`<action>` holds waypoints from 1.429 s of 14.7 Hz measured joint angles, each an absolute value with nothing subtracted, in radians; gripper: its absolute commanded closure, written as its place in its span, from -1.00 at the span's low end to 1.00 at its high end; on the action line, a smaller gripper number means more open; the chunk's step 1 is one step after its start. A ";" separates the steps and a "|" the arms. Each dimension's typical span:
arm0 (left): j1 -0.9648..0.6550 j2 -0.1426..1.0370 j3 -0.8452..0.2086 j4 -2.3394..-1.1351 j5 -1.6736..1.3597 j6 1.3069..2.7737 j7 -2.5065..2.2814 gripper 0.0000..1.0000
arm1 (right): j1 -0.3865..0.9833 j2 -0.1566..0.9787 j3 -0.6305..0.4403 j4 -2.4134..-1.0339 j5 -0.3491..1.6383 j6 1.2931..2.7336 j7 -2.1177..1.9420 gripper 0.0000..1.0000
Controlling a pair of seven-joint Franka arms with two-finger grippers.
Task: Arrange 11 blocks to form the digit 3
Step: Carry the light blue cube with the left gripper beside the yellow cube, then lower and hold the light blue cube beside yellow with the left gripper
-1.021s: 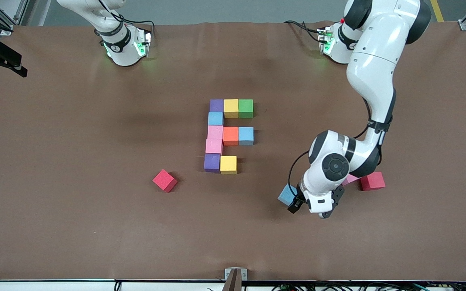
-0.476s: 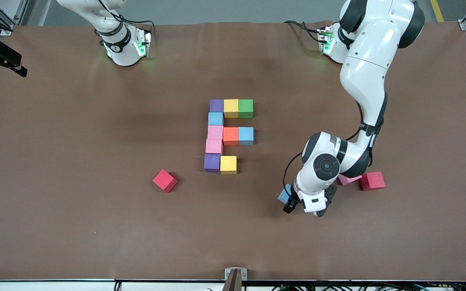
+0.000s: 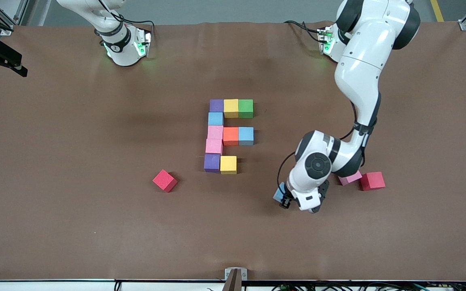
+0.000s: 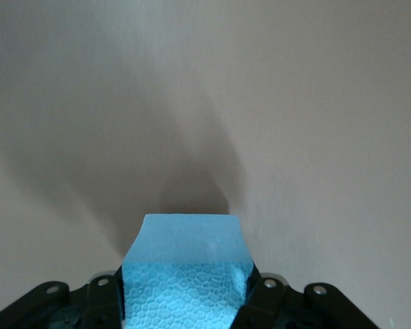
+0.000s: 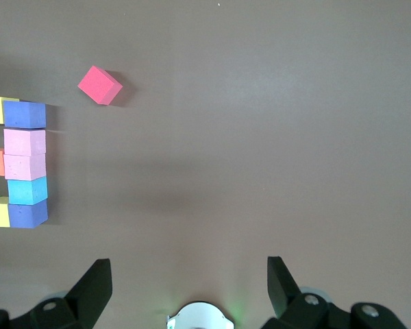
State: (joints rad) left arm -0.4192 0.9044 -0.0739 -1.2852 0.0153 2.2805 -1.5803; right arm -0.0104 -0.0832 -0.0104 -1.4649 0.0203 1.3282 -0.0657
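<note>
Ten blocks lie together mid-table: purple [image 3: 216, 105], yellow [image 3: 231, 108] and green [image 3: 245, 108] in a row; light blue [image 3: 215, 119], pink [image 3: 215, 132], pink [image 3: 214, 146] and purple [image 3: 212, 163] in a column; orange [image 3: 230, 136] and light blue [image 3: 246, 136] beside the upper pink; yellow [image 3: 228, 164] beside the lower purple. My left gripper [image 3: 283, 199] is shut on another light blue block [image 3: 278, 194], nearer the front camera, toward the left arm's end. The block [image 4: 185, 247] fills the left gripper [image 4: 185, 301]. My right gripper [image 5: 188, 274] waits open and holds nothing.
One red cube [image 3: 164, 180] lies near the lower purple block, toward the right arm's end. Another red cube [image 3: 372, 180] and a loose pink block [image 3: 350, 178] sit beside the left arm's elbow. The right wrist view shows the first red cube [image 5: 100, 85] and the block column [image 5: 25, 164].
My left gripper closed on the light blue block and shifted with it a little toward the arranged blocks. The right arm stayed still.
</note>
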 measured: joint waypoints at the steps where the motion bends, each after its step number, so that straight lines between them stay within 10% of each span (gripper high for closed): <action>1: -0.447 0.895 -0.073 -1.282 0.015 2.262 -1.662 0.91 | -0.010 -0.083 -0.010 -1.465 0.020 1.328 -0.066 -1.00; 21: -0.634 0.889 -0.069 -1.318 0.016 2.223 -2.299 0.91 | -0.010 -0.083 -0.010 -1.465 0.020 1.330 -0.066 -1.00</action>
